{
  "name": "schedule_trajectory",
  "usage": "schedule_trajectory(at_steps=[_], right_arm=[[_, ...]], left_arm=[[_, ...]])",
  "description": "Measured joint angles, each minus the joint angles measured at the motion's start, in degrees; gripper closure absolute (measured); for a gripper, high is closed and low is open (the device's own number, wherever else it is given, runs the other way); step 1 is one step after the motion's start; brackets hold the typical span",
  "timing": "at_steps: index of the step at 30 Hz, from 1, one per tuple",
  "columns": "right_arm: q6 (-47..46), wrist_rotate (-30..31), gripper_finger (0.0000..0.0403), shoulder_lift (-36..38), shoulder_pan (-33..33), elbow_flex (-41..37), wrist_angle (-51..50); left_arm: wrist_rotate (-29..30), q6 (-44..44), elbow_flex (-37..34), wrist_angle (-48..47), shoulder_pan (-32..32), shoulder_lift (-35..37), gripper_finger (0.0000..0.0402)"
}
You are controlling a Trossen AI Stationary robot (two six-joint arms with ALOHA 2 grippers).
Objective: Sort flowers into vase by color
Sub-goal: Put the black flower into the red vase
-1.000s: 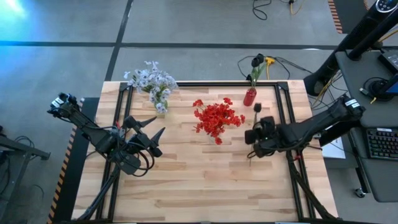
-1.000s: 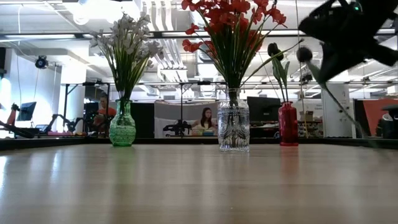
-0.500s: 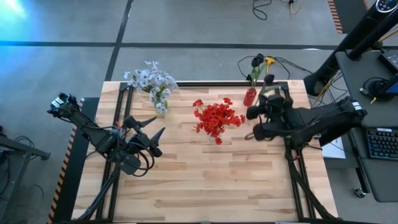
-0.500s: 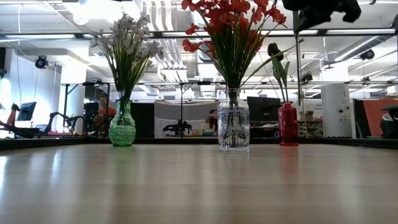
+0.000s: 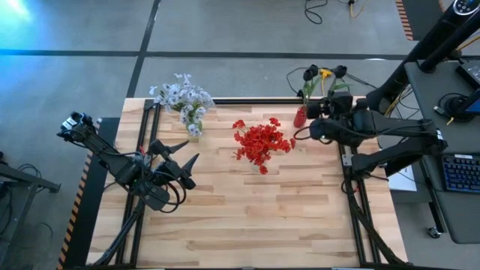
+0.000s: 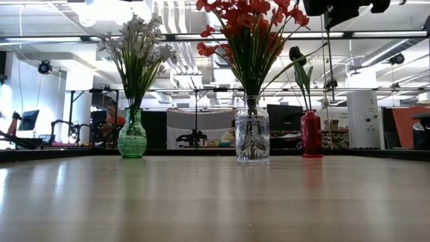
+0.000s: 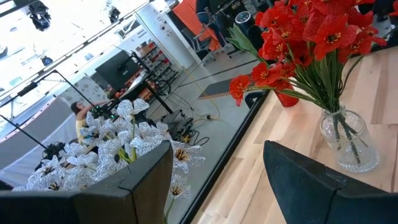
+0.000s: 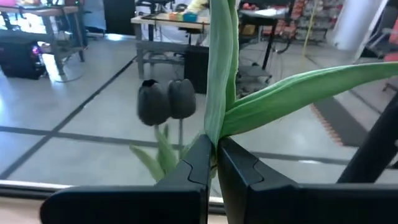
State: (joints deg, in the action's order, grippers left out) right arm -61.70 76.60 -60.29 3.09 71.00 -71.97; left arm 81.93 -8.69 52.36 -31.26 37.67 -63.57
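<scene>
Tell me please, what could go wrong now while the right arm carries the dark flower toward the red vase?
1. The right gripper is shut on only the thin stem of the dark tulip; it may slip or turn.
2. The red vase is narrow and already holds a dark tulip, so the stem may miss the mouth or push that flower.
3. The arm works close to the red flowers and could brush them.

The left gripper waits open, away from this.

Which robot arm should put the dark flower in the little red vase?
The right one. Its gripper is already shut on the dark flower's stem and is up beside the red vase. The left gripper waits open, far across the table.
</scene>
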Motion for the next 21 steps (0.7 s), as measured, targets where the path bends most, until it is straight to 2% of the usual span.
schedule_trajectory(at_steps=[3,8,11,17,21], right_arm=[[4.2,-2.38,0.039,0.0,0.55,-0.02,6.01],[23.25,-4.61,0.039,-1.33,2.07,-0.02,23.19],[30.83,-4.94,0.039,-1.08,5.34,-0.02,30.16],[34.07,-12.03,0.039,-0.93,11.91,-0.3,31.78],[34.7,-12.19,0.039,-1.33,13.49,-1.45,32.53]], left_arm=[[0.0,0.0,0.0,0.01,-0.02,0.0,0.0168],[0.0,0.02,0.0,0.01,0.0,0.0,0.0168],[0.0,0.02,0.0,0.01,0.0,0.0,0.0168],[0.0,0.04,0.0,-0.01,0.0,0.0,0.0168],[0.0,0.07,0.0,-0.01,0.0,0.0,0.0168]])
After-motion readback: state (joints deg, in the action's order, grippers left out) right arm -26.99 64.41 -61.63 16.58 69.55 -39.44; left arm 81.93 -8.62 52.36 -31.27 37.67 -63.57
